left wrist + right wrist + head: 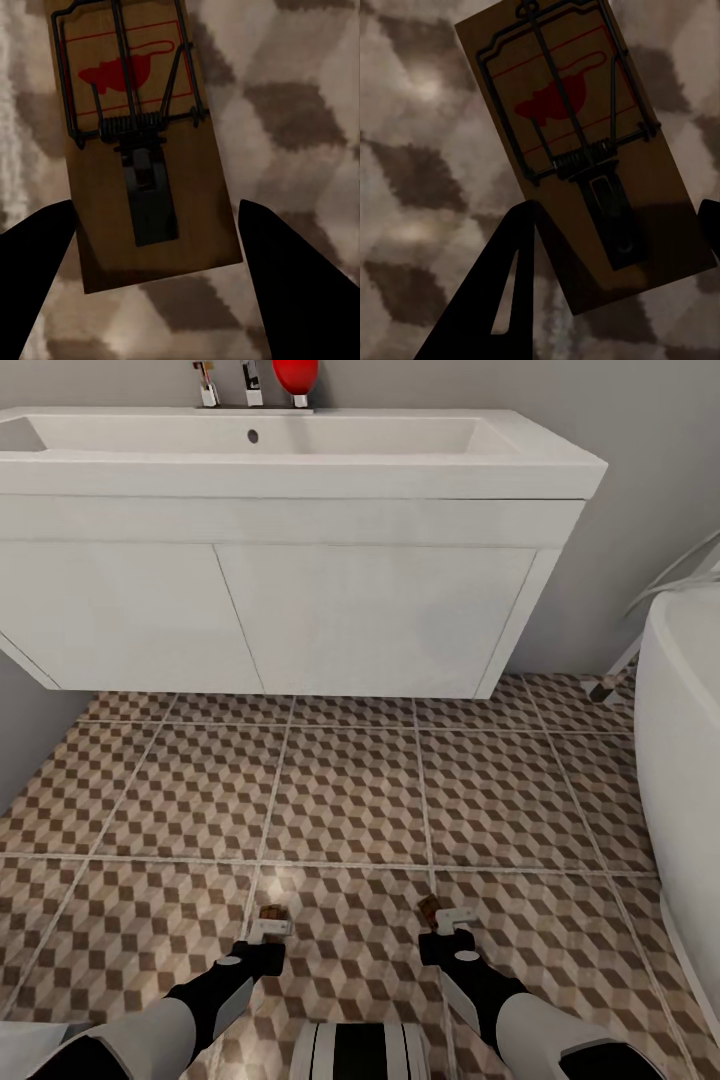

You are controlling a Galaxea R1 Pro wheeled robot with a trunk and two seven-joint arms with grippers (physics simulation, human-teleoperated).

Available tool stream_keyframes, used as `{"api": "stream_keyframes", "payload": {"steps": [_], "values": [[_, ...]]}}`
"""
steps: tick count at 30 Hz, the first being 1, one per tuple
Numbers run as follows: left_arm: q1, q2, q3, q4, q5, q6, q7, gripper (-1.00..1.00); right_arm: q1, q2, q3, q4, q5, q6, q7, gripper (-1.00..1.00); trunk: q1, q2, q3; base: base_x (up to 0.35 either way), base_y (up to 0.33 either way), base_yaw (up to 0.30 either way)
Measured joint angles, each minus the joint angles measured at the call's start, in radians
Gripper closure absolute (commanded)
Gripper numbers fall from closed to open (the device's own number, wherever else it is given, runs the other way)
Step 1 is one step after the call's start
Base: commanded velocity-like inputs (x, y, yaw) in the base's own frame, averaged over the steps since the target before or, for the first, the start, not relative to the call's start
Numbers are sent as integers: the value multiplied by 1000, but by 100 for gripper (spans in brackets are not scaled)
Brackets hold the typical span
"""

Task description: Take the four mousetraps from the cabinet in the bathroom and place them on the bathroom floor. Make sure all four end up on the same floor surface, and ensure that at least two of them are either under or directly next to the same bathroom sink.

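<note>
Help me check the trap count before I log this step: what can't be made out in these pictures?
- Head view: the traps at the left gripper and right gripper are too small to read.
- Left wrist view: whether the fingers touch the mousetrap; its far end is cut off by the frame edge.
- Right wrist view: one finger overlaps the second mousetrap; grip unclear.
- Under the white vanity: hidden floor.

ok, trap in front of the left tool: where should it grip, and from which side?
Across the bare rear end of the mousetrap, pinching its two long edges, coming straight down from above the board as the left tool points now. That end is plain wood; the spring, wire bar and red mark crowd the far half. The fingers already straddle the board, seemingly apart from it.
</note>
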Motion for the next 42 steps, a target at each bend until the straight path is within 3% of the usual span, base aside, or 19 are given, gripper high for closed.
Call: {"api": "stream_keyframes", "payload": {"steps": [21,38,42], "values": [[0,-1,-3,-17,0,-36,-2,100,0,-1,0,0,0,0,0,100,0,0,0,0,0,0],[0,-34,7,-19,1,-29,84,100,0,-2,-1,0,2,0,0,100,0,0,0,0,0,0],[0,-37,7,-19,2,-29,89,100,0,-3,-3,0,3,-1,1,100,2,-1,-15,0,0,0]]}}
